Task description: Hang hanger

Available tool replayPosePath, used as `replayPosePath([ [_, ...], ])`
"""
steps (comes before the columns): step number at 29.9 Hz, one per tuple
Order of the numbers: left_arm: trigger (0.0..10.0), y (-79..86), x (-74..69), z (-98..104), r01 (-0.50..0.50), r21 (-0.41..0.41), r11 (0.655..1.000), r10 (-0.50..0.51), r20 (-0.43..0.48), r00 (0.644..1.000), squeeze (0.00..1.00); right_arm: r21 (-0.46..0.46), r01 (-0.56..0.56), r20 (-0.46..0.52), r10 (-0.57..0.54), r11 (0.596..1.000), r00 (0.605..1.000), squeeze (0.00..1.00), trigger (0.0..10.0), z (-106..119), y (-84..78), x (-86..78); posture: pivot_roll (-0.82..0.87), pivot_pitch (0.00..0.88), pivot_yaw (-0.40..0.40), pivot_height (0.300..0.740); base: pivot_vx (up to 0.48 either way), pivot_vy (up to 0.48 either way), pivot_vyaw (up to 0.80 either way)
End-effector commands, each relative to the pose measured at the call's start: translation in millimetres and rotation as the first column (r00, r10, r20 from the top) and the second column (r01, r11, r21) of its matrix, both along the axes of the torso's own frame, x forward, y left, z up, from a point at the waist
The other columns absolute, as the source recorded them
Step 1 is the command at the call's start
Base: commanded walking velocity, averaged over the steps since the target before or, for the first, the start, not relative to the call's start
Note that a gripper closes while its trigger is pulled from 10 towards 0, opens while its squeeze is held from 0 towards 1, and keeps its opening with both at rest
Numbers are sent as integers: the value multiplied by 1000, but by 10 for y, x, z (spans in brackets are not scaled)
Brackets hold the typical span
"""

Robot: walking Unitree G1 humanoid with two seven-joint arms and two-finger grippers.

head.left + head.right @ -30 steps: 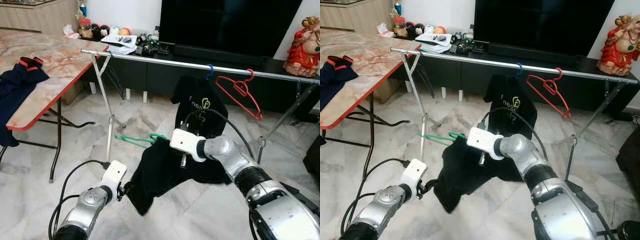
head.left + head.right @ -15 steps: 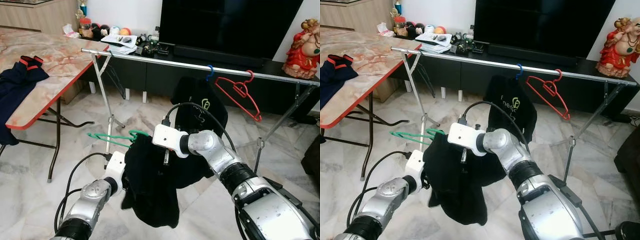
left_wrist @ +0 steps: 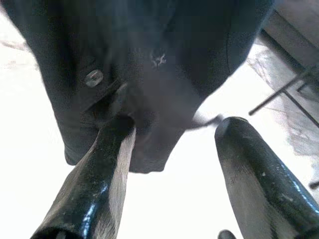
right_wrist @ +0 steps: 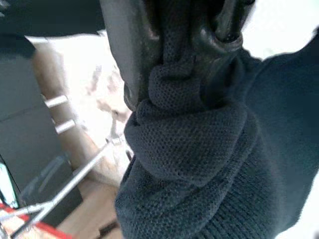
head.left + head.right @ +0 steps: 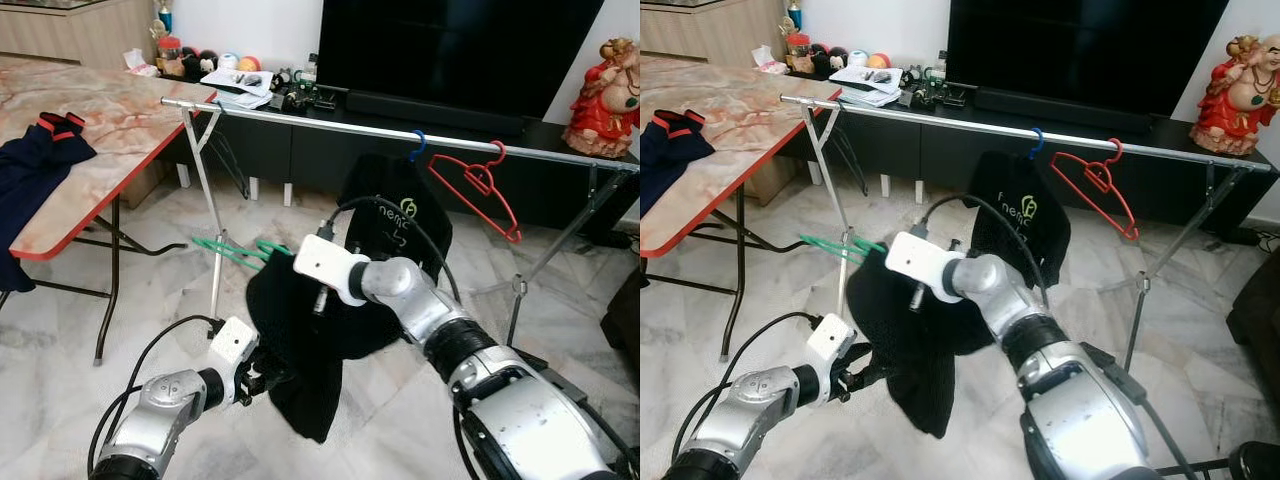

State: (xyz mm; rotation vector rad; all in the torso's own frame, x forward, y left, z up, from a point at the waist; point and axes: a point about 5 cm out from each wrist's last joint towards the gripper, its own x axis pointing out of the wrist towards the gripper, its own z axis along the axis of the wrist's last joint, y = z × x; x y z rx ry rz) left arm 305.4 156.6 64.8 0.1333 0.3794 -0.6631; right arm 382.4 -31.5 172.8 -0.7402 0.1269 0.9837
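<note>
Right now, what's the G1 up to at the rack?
The right gripper is clamped on a black garment on a green hanger, holding it up in front of the clothes rail, not yet hooked on. The left gripper is open at the garment's lower left edge. A red hanger and another black shirt already hang on the rail.

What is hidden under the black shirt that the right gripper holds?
A green hanger pokes out beside the black shirt; its other end is covered by cloth. The right gripper clamps the fabric, hiding whatever is inside.
</note>
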Motion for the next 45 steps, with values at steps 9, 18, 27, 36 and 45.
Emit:
replayPosePath([
  [9,10000,20,121,24,-144,53,988,140,62,988,0,81,-8,28,6,997,1000,0,0,196,43,35,115,10,-98,740,0,0,0],
  [18,10000,58,138,162,-183,-29,983,185,151,971,0,5,42,39,-42,999,998,0,0,91,-119,66,120,17,-99,740,0,0,0],
  [27,10000,170,-105,183,7,45,999,-11,102,995,0,-84,87,52,-82,993,995,0,0,-14,-393,93,120,23,-91,740,0,0,0],
  [36,10000,371,-248,436,124,185,975,-152,144,978,0,-165,38,-4,-40,986,999,0,0,-188,-641,31,130,26,-89,740,0,0,0],
  [45,10000,293,-118,688,97,197,975,-150,273,950,0,-228,-68,-132,38,971,991,0,0,-429,-850,-114,132,25,-87,740,0,0,0],
])
